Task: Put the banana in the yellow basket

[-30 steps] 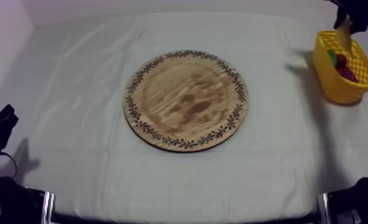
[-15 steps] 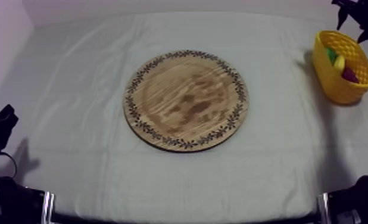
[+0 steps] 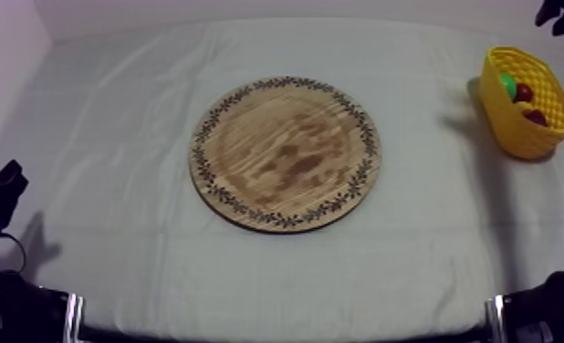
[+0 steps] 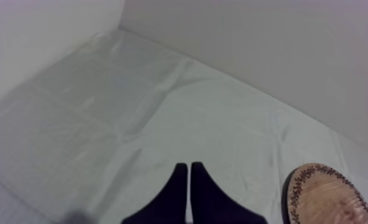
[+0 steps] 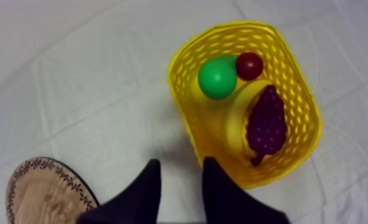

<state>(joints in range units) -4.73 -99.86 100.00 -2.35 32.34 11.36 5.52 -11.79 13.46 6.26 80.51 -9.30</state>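
Banana [image 5: 234,119] is in the yellow basket [image 5: 189,128], lying along the bottom betw. green pear [image 5: 217,78] and bunch of grapes [image 5: 267,122]. Small red fruit [image 5: 249,65] sits just beside the pear at the basket's far end. Basket stands far right on the desk [image 3: 112,137], close to the right edge and well apart from the wooden board [image 3: 286,153]. Board lies flat at mid desk, top bare, w/ broad open cloth on every side of its patterned rim. Right gripper [image 5: 181,164] hangs high up near the basket's far end, apart from it, jaws spread w/ nothing betw. them. Left gripper [image 4: 189,168] is low at near left of desk over bare cloth, jaws pressed together in a narrow wedge, board rim near on its right. Cloth runs wrinkled to the far wall.
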